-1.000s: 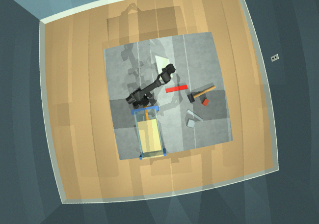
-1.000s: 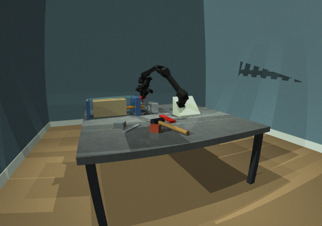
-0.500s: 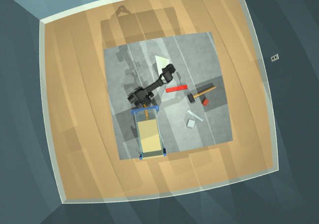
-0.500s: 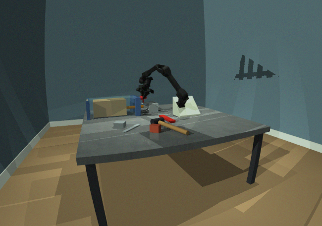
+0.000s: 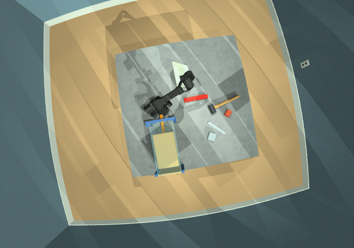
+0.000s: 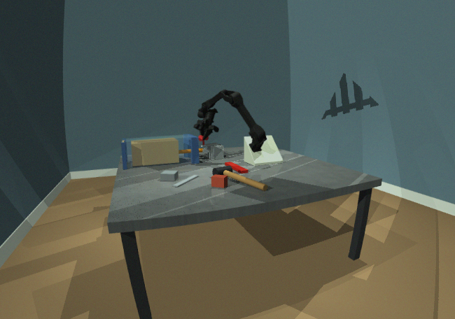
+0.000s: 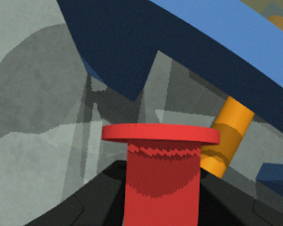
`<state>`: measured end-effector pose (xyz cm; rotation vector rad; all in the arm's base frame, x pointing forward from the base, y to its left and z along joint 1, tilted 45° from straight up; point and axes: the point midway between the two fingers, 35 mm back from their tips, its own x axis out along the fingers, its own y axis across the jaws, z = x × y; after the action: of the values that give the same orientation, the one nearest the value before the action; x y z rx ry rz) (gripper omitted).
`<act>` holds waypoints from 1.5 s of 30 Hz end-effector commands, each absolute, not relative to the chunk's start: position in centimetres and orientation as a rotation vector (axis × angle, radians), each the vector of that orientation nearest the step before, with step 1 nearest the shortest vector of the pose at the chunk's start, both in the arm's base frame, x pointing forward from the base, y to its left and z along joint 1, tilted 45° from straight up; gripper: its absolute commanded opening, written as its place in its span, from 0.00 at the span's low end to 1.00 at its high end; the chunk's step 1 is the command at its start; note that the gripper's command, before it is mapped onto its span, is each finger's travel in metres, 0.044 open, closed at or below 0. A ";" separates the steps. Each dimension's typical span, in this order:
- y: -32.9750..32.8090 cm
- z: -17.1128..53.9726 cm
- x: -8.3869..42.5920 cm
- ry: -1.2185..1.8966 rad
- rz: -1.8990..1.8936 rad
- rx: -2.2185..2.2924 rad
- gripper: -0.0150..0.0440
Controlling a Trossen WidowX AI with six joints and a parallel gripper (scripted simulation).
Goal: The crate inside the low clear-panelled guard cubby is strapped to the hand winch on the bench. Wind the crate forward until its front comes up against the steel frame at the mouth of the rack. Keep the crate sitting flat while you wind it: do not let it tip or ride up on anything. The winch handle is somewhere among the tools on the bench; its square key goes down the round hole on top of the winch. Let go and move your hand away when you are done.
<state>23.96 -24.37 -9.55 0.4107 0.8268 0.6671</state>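
Observation:
My gripper point(image 6: 203, 135) point(image 7: 155, 171) is shut on the red winch handle point(image 6: 202, 138) point(image 7: 164, 198), which is upright with its flange away from the wrist camera. The handle is by the grey winch point(image 6: 216, 150), just outside the blue frame point(image 5: 160, 121) point(image 6: 196, 150) point(image 7: 213, 45). Whether its key is in the winch hole is hidden. The tan crate point(image 5: 165, 150) point(image 6: 155, 152) sits flat in the clear-panelled cubby, its front a gap back from the frame. An orange strap point(image 5: 162, 128) point(image 6: 185, 151) point(image 7: 230, 129) runs from the crate out through the frame.
On the bench point(image 5: 227, 58) point(image 6: 311, 173) lie a red bar point(image 5: 195, 98) point(image 6: 236, 167), a mallet point(image 5: 226, 101) point(image 6: 245, 180), a red block point(image 5: 227, 112) point(image 6: 219, 181), a grey block point(image 5: 212, 136) point(image 6: 169, 175) and a pale strip point(image 5: 216, 128) point(image 6: 185, 180). A whitish wedge point(image 5: 179, 68) point(image 6: 269, 155) stands by the arm base.

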 end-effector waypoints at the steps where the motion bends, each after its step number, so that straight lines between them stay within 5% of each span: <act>1: -23.2 -9.1 23.6 0.831 0.678 0.442 0.25; 45: -20.1 -6.9 20.6 0.832 0.679 0.446 0.25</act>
<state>21.35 -21.03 -6.96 0.4249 0.8163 0.6661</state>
